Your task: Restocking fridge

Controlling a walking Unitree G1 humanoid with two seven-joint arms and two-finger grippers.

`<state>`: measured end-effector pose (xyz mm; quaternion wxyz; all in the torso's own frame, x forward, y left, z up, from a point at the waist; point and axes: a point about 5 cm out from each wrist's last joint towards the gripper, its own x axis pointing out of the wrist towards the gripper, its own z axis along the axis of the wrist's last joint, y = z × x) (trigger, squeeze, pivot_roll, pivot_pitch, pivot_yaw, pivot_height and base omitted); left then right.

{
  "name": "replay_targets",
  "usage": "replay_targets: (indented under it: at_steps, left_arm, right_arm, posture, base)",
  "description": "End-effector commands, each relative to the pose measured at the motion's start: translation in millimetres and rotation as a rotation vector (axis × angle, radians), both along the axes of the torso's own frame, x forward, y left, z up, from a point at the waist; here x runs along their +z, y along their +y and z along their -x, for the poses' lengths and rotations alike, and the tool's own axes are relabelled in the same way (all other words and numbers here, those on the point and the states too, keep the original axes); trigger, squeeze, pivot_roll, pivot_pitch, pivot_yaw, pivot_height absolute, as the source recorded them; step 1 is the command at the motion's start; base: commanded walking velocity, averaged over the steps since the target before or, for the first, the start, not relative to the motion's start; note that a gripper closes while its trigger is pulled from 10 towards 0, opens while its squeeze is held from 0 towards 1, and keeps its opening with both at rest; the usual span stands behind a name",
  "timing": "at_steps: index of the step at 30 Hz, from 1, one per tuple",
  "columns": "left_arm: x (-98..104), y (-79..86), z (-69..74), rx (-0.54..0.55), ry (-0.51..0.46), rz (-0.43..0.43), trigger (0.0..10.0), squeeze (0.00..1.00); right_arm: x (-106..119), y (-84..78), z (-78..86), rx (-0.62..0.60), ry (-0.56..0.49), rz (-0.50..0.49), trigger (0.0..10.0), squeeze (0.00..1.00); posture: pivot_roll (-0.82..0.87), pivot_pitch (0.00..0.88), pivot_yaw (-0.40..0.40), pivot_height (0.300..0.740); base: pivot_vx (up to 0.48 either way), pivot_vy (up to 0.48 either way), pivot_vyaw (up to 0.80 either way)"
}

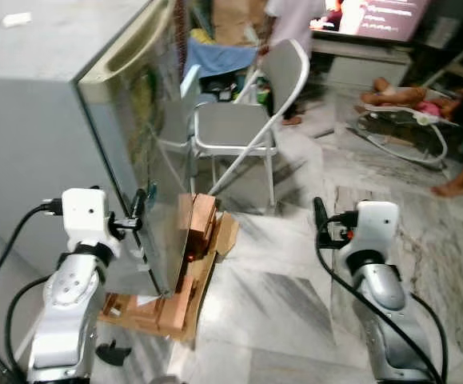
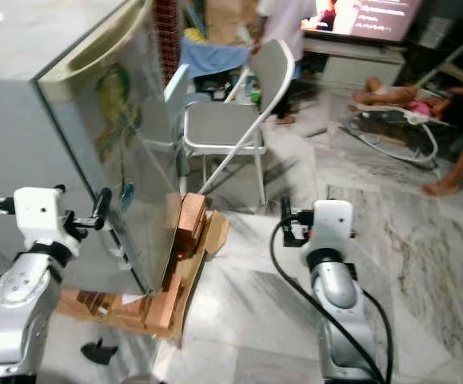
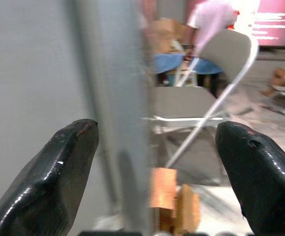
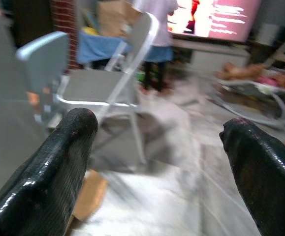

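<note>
The fridge (image 1: 47, 128) stands at the robot's left, a grey box with a reflective door (image 1: 139, 152) whose free edge faces the camera. The left end effector (image 1: 139, 210) is raised against that edge, and the left wrist view shows its two black fingers (image 3: 58, 167) spread wide with the door's edge running between them — straddled, not clamped, and nothing held. The right end effector (image 4: 157, 162) hangs in open air over the marble floor (image 1: 295, 304), well apart from the fridge, fingers also wide apart and empty.

Judging from this, the step in hand is working the door — the very start of restocking (or possibly the closing of it; the frames alone do not settle which way the door is meant to swing). No groceries can be made out near either arm.

Under the fridge's front corner lies a stack of wooden blocks (image 1: 193, 240) on flattened cardboard (image 1: 163, 312), and a grey folding chair (image 1: 239, 120) stands just beyond, with a person (image 1: 295, 24) standing behind it.

The next move calls for the left fingers to keep the door edge between them while the arm sweeps sideways, with the swing kept clear of the chair and blocks.
</note>
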<state>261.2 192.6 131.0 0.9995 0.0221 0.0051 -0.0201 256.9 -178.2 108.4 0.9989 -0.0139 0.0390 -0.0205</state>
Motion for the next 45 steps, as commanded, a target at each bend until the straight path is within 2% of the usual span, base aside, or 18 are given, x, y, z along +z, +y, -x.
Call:
replay_targets:
  at_steps: [1, 5, 8, 12, 18, 23, 26, 27, 29, 30, 31, 32, 33, 39, 41, 42, 45]
  left_arm:
    - [2, 4.0, -8.9, 0.018, 0.001, 0.009, 10.0, 0.0]
    - [5, 8.3, -13.2, 0.03, -0.003, 0.013, 10.0, 0.0]
    - [9, 19.4, -22.7, 0.101, -0.016, -0.032, 10.0, 0.0]
    - [19, 30.8, -29.7, 0.172, -0.047, -0.032, 10.0, 0.0]
    - [16, 30.3, -20.5, 0.165, -0.032, -0.017, 10.0, 0.0]
    - [-4, 12.5, 11.1, 0.08, 0.035, -0.036, 10.0, 0.0]
    - [-11, -5.9, 21.2, 0.033, 0.067, 0.001, 10.0, 0.0]
    - [-11, -5.9, 21.2, 0.033, 0.067, 0.001, 10.0, 0.0]
    - [-11, -20.5, 27.1, -0.002, 0.065, 0.013, 10.0, 0.0]
    - [-11, -20.5, 27.1, -0.002, 0.065, 0.013, 10.0, 0.0]
    - [-10, -29.7, 31.3, -0.036, 0.059, 0.012, 10.0, 0.0]
    - [-9, -32.1, 32.6, -0.048, 0.054, 0.011, 10.0, 0.0]
    - [-7, -36.8, 37.1, -0.077, 0.046, -0.02, 10.0, 0.0]
    - [-3, -40.6, 35.9, -0.132, 0.035, -0.016, 10.0, 0.0]
    - [-1, -42.1, 34.6, -0.169, 0.03, -0.01, 10.0, 0.0]
    - [0, -42.8, 34.0, -0.192, 0.027, -0.017, 10.0, 0.0]
    - [1, -42.0, 33.1, -0.198, 0.025, -0.017, 10.0, 0.0]
  right_arm:
    - [4, -2.7, 4.1, -0.008, -0.005, -0.007, 10.0, 0.0]
    - [5, -2.9, 7.1, -0.001, -0.004, -0.011, 10.0, 0.0]
    - [6, -4.2, 12.1, 0.002, -0.001, -0.009, 10.0, 0.0]
    - [7, -6.2, 17.4, 0.003, 0.005, -0.007, 10.0, 0.0]
    - [6, -8.1, 23.6, 0.009, 0.015, 0.008, 10.0, 0.0]
    - [4, -11.6, 29.1, -0.001, 0.021, 0.016, 10.0, 0.0]
    - [3, -10.8, 27.8, -0.005, 0.019, 0.016, 10.0, 0.0]
    - [3, -10.8, 27.8, -0.005, 0.019, 0.016, 10.0, 0.0]
    - [3, -6.9, 25.5, -0.001, 0.014, 0.013, 10.0, 0.0]
    - [3, -6.9, 25.5, -0.001, 0.014, 0.013, 10.0, 0.0]
    - [4, -4.9, 23.6, 0.003, 0.01, 0.013, 10.0, 0.0]
    - [4, -4.8, 23.2, 0.004, 0.009, 0.013, 10.0, 0.0]
    - [4, -6.2, 23.5, 0.0, 0.009, 0.014, 10.0, 0.0]
    - [4, -8.1, 22.8, -0.012, 0.011, 0.017, 10.0, 0.0]
    - [10, -2.5, 21.6, 0.036, -0.036, 0.108, 10.0, 0.0]
    - [15, 6.1, 21.8, 0.094, -0.074, 0.143, 10.0, 0.0]
    - [14, 9.1, 22.1, 0.089, -0.06, 0.125, 10.0, 0.0]
  posture:
    - [0.03, 0.0, -0.038, 0.74]
    - [0.02, 0.0, -0.038, 0.74]
    - [0.01, 0.014, -0.037, 0.74]
    - [0.01, 0.031, -0.034, 0.74]
    - [0.01, 0.038, -0.03, 0.74]
    - [0.02, 0.03, -0.022, 0.74]
    - [0.03, 0.023, -0.025, 0.74]
    - [0.03, 0.023, -0.025, 0.74]
    - [0.04, 0.016, -0.025, 0.74]
    - [0.04, 0.016, -0.025, 0.74]
    - [0.04, 0.018, -0.027, 0.74]
    - [0.04, 0.02, -0.027, 0.74]
    - [0.04, 0.018, -0.029, 0.74]
    - [0.04, 0.019, -0.033, 0.74]
    - [0.04, 0.019, -0.031, 0.74]
    - [0.04, 0.02, -0.029, 0.74]
    - [0.04, 0.02, -0.028, 0.74]
  base:
    - [0.0, 0.0, -0.8]
    - [0.0, 0.0, -0.41]
    - [0.0, 0.0, 0.0]
    - [0.0, 0.0, 0.0]
    - [0.0, 0.12, 0.0]
    - [0.0, 0.472, 0.0]
    - [0.0, 0.48, 0.0]
    - [0.0, 0.48, 0.0]
    - [0.0, 0.212, 0.0]
    - [0.0, 0.0, 0.0]
    - [0.0, 0.0, 0.0]
    - [0.0, 0.0, 0.0]
    - [0.0, 0.0, 0.0]
    - [0.0, 0.0, 0.0]
    - [0.0, 0.0, 0.0]
    - [0.0, 0.0, 0.0]
    - [0.0, 0.0, -0.14]
